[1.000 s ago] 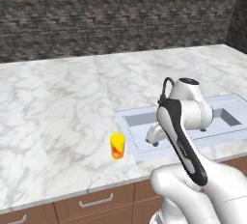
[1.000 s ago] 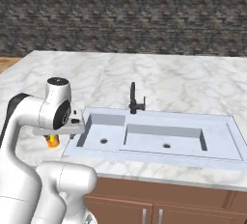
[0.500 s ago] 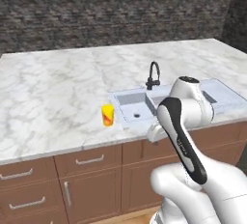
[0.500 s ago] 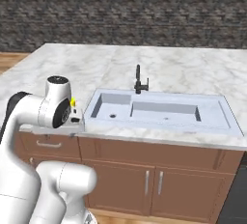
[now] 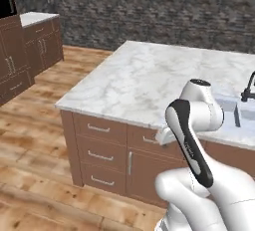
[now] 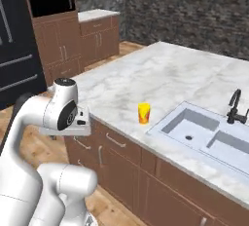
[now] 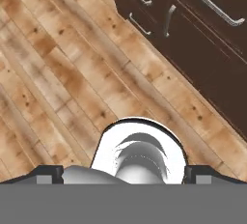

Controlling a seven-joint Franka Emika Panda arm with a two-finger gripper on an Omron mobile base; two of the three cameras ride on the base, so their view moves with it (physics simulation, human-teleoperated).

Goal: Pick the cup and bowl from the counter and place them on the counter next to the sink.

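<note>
The cup (image 6: pixel 144 112) stood upright on the marble counter (image 6: pixel 146 76), just beside the sink's (image 6: pixel 204 135) left rim and near the counter's front edge (the bowl could not be made out). The gripper (image 7: pixel 123 174) pointed down over the wooden floor (image 7: pixel 58 68) in front of the cabinet drawers (image 7: pixel 183 30), so the cup lay well apart, above and to its right. Its fingertips (image 7: pixel 48 174) stood wide apart, gripping nothing.

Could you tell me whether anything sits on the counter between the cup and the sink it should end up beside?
Nothing visible does. The cup stands on bare counter just off the sink rim, with plain marble between them.
</note>
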